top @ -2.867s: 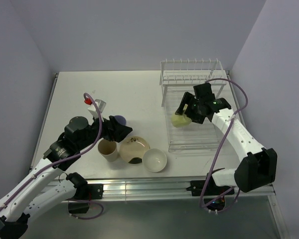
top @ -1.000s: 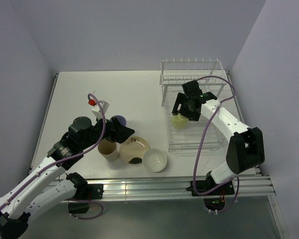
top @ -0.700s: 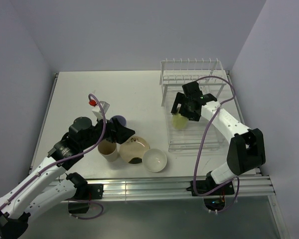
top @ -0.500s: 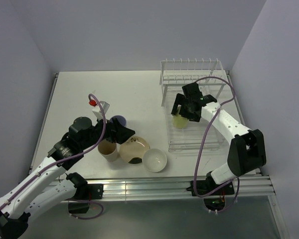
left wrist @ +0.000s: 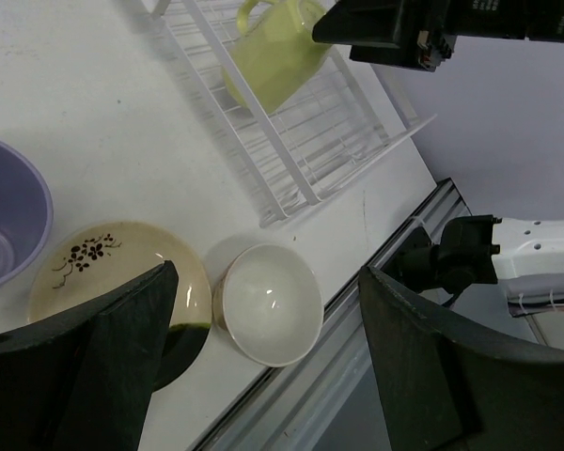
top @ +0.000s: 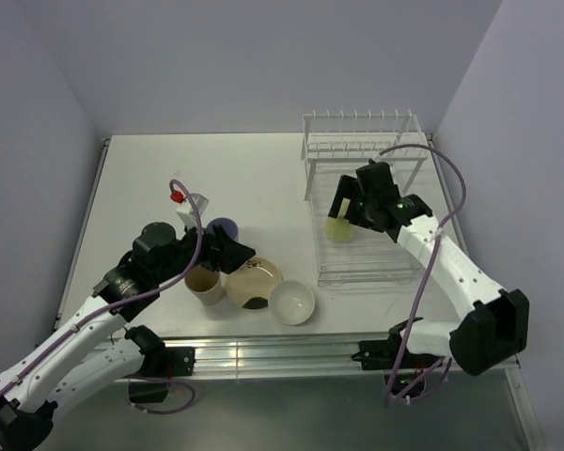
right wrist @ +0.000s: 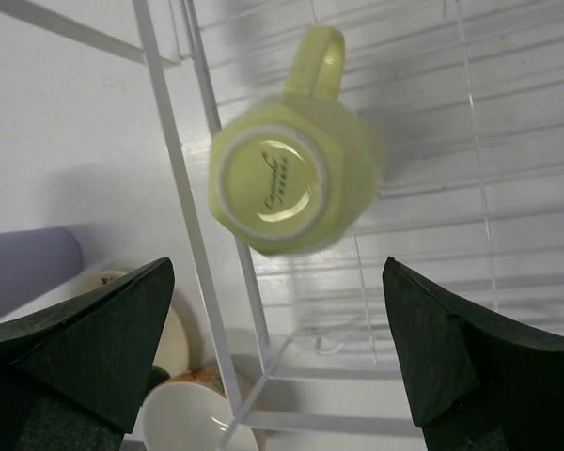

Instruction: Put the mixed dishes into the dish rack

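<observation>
— What lies around the dish rack [top: 376, 258]?

— On the table [top: 150, 178] to its left: the cream plate [top: 254, 280]; the white bowl [top: 291, 303], nearest its near-left corner; the tan tumbler [top: 204, 282] and lavender tumbler [top: 226, 226] farther off. The yellow-green mug [top: 338, 228] stands upside down on its grid base, by the left edge.

— Your fingers?

— My right fingers [top: 350, 211] hang spread wide above the mug, holding nothing. My left fingers [top: 233, 250], spread and empty, hover well left of the rack.

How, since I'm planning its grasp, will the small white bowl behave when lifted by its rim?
Glossy glaze on the small white bowl suggests a slippery grip. Its rounded body may rock if pushed. It looks rigid and probably breakable.
</observation>
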